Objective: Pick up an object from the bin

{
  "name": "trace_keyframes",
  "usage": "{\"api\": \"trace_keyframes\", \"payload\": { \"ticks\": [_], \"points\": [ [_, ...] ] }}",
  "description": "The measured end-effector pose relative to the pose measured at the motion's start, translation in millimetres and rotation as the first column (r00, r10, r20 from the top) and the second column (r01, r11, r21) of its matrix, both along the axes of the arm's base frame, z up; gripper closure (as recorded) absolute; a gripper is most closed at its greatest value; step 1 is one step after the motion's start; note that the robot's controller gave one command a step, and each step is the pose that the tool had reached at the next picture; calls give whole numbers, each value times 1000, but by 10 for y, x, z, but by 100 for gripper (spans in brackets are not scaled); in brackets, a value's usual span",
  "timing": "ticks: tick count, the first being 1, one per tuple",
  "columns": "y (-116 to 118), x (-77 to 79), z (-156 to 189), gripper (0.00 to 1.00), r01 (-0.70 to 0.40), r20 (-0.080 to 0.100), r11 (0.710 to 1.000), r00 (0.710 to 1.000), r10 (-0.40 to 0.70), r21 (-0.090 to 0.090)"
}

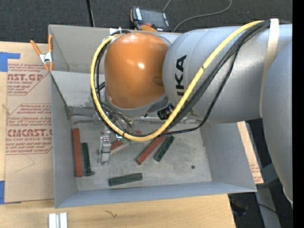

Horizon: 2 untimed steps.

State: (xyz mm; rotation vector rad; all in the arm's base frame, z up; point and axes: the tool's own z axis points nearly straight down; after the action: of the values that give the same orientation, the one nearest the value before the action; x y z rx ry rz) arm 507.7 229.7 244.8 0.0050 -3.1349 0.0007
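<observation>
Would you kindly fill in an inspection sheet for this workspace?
Surface: floor of the grey bin, scuffed.
Job's things: left red stick and left green stick side by side; mid red stick beside mid green stick; front green stick alone.
Clutter: nothing seen.
Grippers: one gripper, low over the floor, next to a short red piece.
Cables: yellow and black cables loop round the orange cover.
Surroundings: black device behind the bin.

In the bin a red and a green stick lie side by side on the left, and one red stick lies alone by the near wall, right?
Not quite. In the camera view the lone stick by the near wall is dark green, not red. The red stick and the green stick do lie side by side on the left.
</observation>
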Motion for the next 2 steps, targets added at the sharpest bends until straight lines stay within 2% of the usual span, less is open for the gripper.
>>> {"api": "trace_keyframes", "payload": {
  "ticks": [1,2],
  "points": [
    [-644,-218,-1173,0,-110,-2,994,994,110,-2],
    [-1145,862,-1775,0,-163,11,987,987,163,-1]
  ]
}}
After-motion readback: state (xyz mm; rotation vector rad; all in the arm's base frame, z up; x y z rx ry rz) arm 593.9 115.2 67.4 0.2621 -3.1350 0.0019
